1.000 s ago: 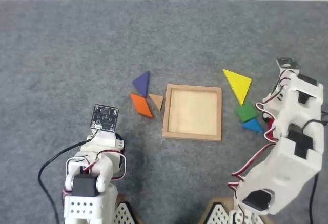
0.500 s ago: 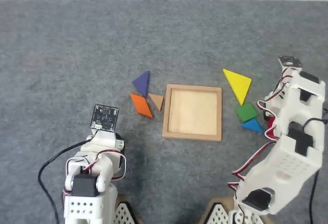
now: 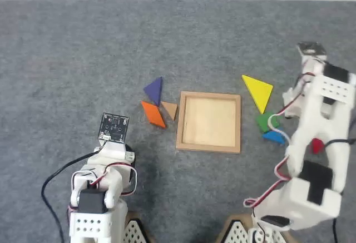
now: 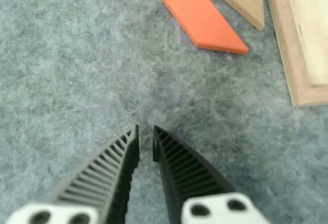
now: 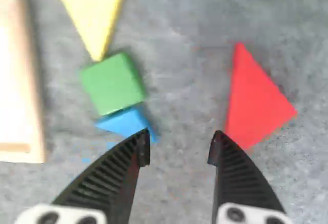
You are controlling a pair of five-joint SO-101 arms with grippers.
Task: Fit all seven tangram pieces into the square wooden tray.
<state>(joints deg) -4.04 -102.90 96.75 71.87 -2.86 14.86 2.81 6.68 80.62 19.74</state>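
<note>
The square wooden tray sits in the middle of the grey carpet, its pale floor bare, and all seven tangram pieces lie outside it on the carpet. Off one side is a cluster of three: a small tan triangle just beside the tray's rim, an orange parallelogram right next to that, and a purple triangle just beyond them, toward the far edge of the table. On the tray's other side a big yellow triangle points its tip down at a green square, the two about touching, and a blue triangle is tucked against the green square's near edge. The red triangle lies apart from that group, farther out from the tray, and from overhead the right arm covers part of it. The right gripper hangs over bare carpet between the blue triangle and the red one, its fingers partly open with nothing between them. The left arm sits back at the near edge of the table, well short of the orange piece; the left gripper points down at the carpet with its fingers drawn together to a thin slit, gripping nothing.
</note>
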